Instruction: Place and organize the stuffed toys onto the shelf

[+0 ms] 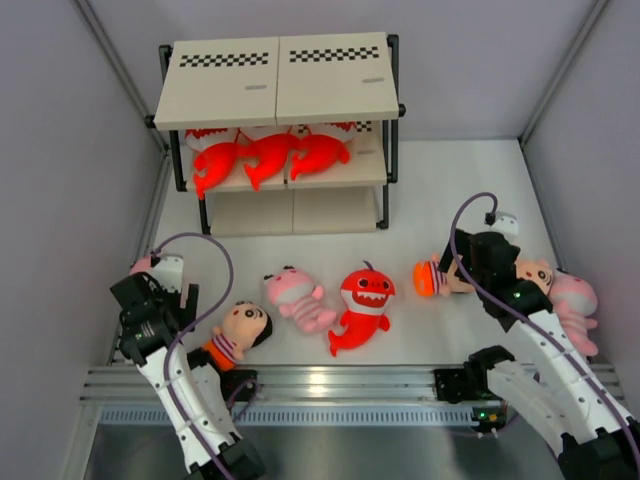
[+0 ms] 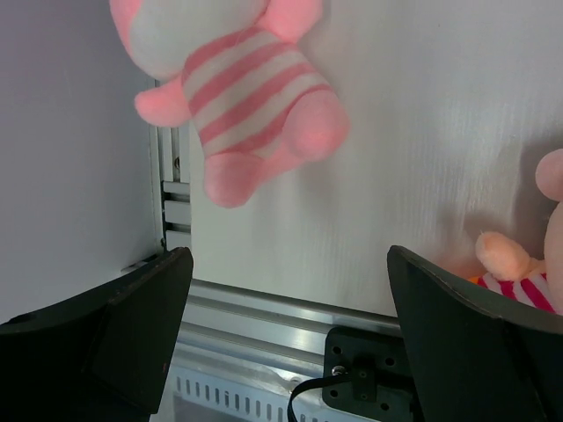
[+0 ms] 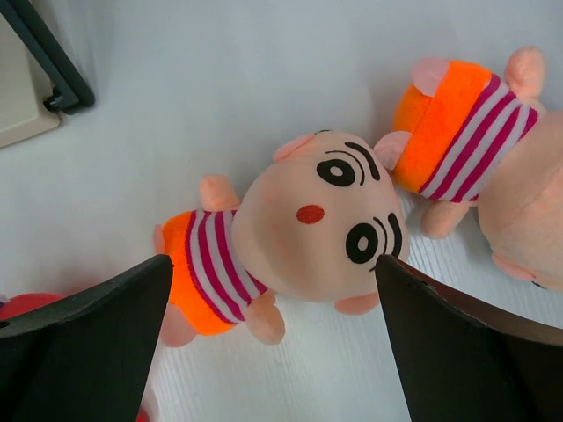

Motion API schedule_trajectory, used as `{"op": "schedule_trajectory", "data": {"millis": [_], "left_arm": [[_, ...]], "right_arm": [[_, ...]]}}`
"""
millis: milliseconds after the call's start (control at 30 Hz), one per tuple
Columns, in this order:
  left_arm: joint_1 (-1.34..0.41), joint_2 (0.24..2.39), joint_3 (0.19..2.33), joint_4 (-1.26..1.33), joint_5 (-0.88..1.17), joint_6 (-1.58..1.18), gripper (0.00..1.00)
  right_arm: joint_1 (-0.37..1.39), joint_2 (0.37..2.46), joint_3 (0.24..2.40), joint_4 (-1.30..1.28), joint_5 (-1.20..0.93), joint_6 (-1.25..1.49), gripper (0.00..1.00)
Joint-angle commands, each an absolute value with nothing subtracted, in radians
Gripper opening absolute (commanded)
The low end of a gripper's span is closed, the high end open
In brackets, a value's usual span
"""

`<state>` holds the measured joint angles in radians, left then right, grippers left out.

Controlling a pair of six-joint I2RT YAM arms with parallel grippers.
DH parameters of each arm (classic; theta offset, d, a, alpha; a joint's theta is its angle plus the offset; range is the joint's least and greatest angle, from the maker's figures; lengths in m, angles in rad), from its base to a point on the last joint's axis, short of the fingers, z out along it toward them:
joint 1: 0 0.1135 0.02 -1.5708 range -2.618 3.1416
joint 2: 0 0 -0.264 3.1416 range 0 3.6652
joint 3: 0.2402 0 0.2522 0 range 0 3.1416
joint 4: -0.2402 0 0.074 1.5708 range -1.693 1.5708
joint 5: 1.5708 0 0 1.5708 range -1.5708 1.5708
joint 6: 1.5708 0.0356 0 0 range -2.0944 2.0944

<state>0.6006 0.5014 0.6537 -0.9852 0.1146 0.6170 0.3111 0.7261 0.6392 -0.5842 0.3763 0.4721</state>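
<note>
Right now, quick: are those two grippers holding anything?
Left gripper: open, holding nothing.
Right gripper: open, holding nothing, with a boy doll lying on the table between its fingers.

The white, black-jointed left arm (image 1: 165,365) folds upward, its black two-finger left gripper (image 2: 286,264) spread wide. The matching right arm (image 1: 550,345) reaches forward and inward, its black right gripper (image 3: 273,264) equally spread.

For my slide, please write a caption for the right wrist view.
Open right gripper above a face-up boy doll in orange shorts, a second boy doll beside it.
</note>
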Motion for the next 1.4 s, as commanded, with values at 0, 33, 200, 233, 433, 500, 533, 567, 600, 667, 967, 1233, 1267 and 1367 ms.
{"op": "schedule_trajectory", "data": {"millis": [0,33,200,233,433,500,533,567,600,667,967,1233,1267,1367], "left_arm": [[0.600,0.515,0.696,-0.971,0.098,0.592,0.98],[0.600,0.520,0.696,-0.971,0.091,0.612,0.98],[0.600,0.586,0.710,-0.973,-0.038,0.716,0.98],[0.598,0.612,0.719,-0.970,-0.081,0.718,0.98],[0.601,0.894,0.823,-0.945,-0.117,0.704,0.98],[0.606,0.949,0.876,-0.943,-0.068,0.681,0.98],[0.609,0.987,0.924,-0.940,-0.043,0.669,0.98],[0.614,1.006,0.945,-0.931,-0.005,0.663,0.98],[0.615,1.044,0.978,-0.928,0.046,0.658,0.98],[0.617,1.090,1.008,-0.926,0.096,0.629,0.97],[0.617,1.336,0.967,-0.858,0.164,0.588,0.91],[0.617,1.338,0.873,-0.801,0.224,0.552,0.01],[0.617,1.322,0.862,-0.801,0.230,0.558,0.00],[0.617,1.235,0.833,-0.804,0.225,0.563,0.00]], "right_arm": [[0.299,0.703,0.638,-0.552,0.368,0.460,0.99],[0.299,0.706,0.637,-0.551,0.367,0.460,0.99],[0.298,0.715,0.635,-0.549,0.361,0.456,0.99],[0.298,0.718,0.637,-0.548,0.359,0.454,0.99],[0.299,0.721,0.635,-0.545,0.344,0.449,0.99],[0.299,0.721,0.634,-0.543,0.342,0.448,0.99],[0.299,0.719,0.634,-0.542,0.341,0.446,0.99],[0.301,0.721,0.630,-0.541,0.338,0.446,0.99],[0.299,0.722,0.632,-0.538,0.337,0.446,0.99],[0.299,0.726,0.630,-0.537,0.331,0.443,0.99],[0.299,0.738,0.632,-0.532,0.318,0.437,0.99],[0.301,0.678,0.637,-0.485,0.099,0.379,0.98],[0.301,0.666,0.638,-0.474,0.071,0.368,0.97],[0.304,0.631,0.661,-0.445,-0.041,0.345,0.92]]}}
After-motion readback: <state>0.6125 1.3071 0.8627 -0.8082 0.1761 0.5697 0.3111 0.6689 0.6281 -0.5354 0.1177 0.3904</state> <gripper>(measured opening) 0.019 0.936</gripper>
